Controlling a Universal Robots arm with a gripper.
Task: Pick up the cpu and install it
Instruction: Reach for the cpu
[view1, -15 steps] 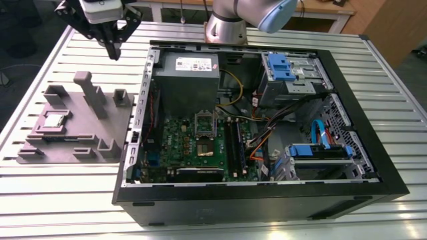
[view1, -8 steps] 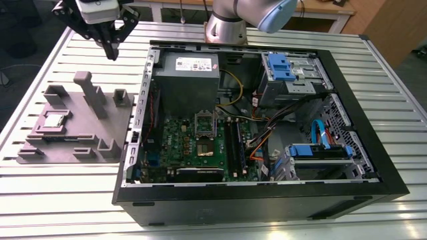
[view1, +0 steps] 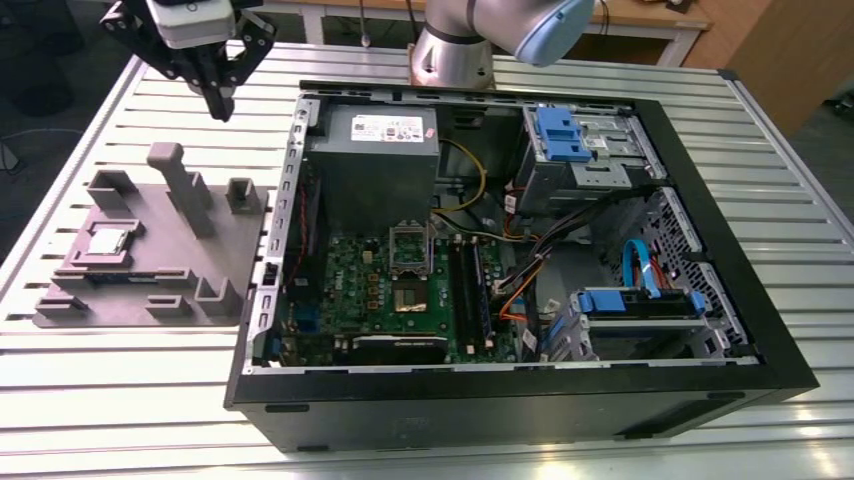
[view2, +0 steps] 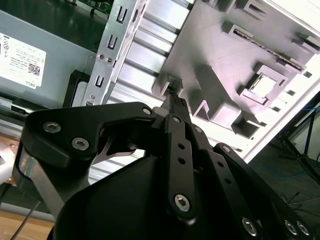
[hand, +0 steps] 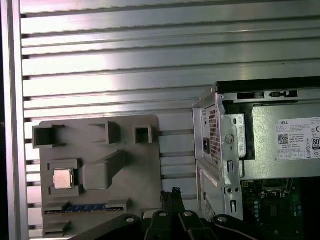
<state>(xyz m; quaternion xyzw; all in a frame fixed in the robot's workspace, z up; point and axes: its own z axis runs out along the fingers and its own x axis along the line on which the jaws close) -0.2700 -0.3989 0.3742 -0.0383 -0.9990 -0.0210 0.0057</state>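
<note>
On the grey fixture plate (view1: 230, 255), at 9 o'clock from the open computer case (view1: 534, 410) in the exterior view, the cpu (view1: 107, 242) lies flat in a square pocket, metal top upward. A memory stick (hand: 82, 207) sits in a slot just beside it. The gripper (view1: 220, 105) hangs above the slatted table (view1: 134, 400), at 1 o'clock from the cpu and well apart from it. Its fingers are drawn together, tips nearly touching, with nothing held.
</note>
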